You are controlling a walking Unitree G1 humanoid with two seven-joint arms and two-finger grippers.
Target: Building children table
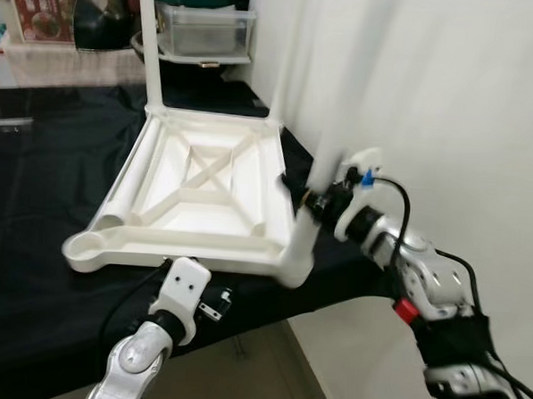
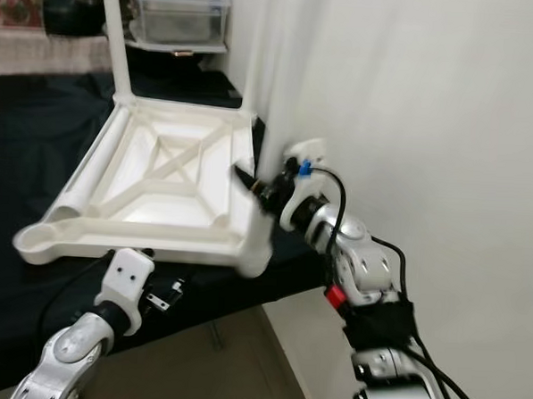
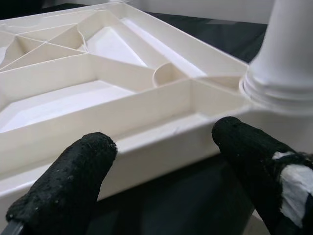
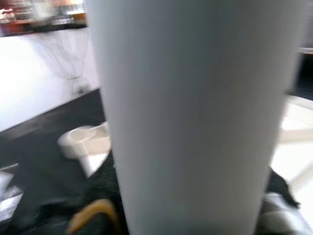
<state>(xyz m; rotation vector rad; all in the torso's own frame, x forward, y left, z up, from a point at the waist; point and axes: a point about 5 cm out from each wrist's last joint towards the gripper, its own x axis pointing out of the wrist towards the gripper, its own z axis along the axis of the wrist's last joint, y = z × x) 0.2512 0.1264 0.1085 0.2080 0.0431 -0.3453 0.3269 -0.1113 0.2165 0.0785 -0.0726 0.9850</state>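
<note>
Seating a leg (image 1: 326,180) at the top's (image 1: 196,182) 4 o'clock corner; right gripper (image 1: 304,194) clamps it; left gripper (image 3: 161,166) gapes beside the rim; next, twist home.

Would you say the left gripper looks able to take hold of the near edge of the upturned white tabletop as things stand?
Probably yes. The left gripper is open, its fingers spread in front of the tabletop's near edge, with nothing between. The right gripper is off at the corner leg, out of the way.

A home room is showing: black-draped table (image 1: 43,197), storage boxes (image 1: 207,28) sitting against white wall (image 1: 450,102).
</note>
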